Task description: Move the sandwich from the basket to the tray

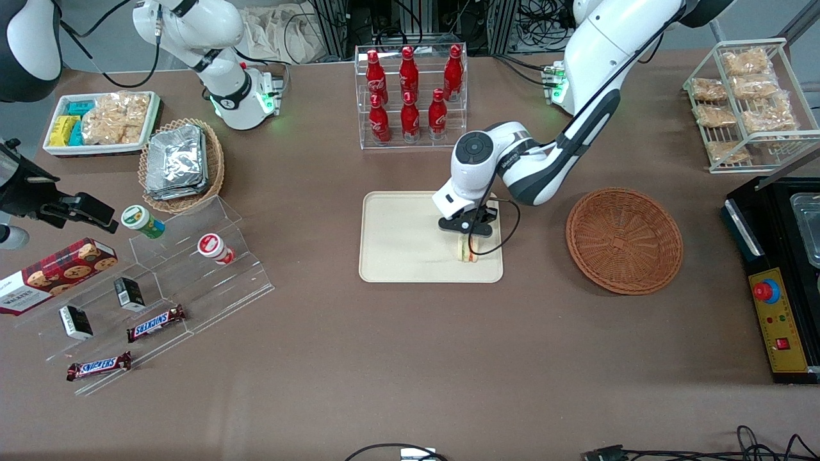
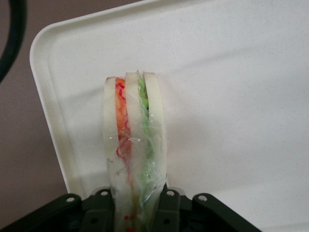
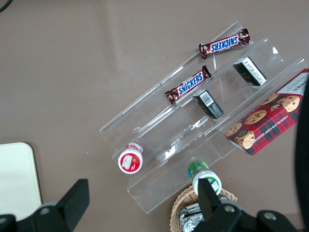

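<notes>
My left gripper (image 1: 468, 242) hangs over the cream tray (image 1: 397, 256), at the tray's corner nearest the front camera on the side toward the wicker basket. It is shut on the sandwich (image 1: 467, 251), a clear-wrapped wedge of pale bread with red, orange and green layers. In the left wrist view the sandwich (image 2: 133, 140) stands on edge between the black fingers (image 2: 170, 210) of the gripper (image 2: 136, 212), close to the tray's rounded corner (image 2: 53, 111). I cannot tell whether it touches the tray. The reddish-brown basket (image 1: 624, 240) lies empty beside the tray, toward the working arm's end.
A clear rack of red cola bottles (image 1: 410, 96) stands farther from the front camera than the tray. A black machine (image 1: 781, 275) and a white wire rack (image 1: 746, 105) sit at the working arm's end. Foil packets in a lighter basket (image 1: 182, 166) and an acrylic snack shelf (image 1: 160, 282) lie toward the parked arm's end.
</notes>
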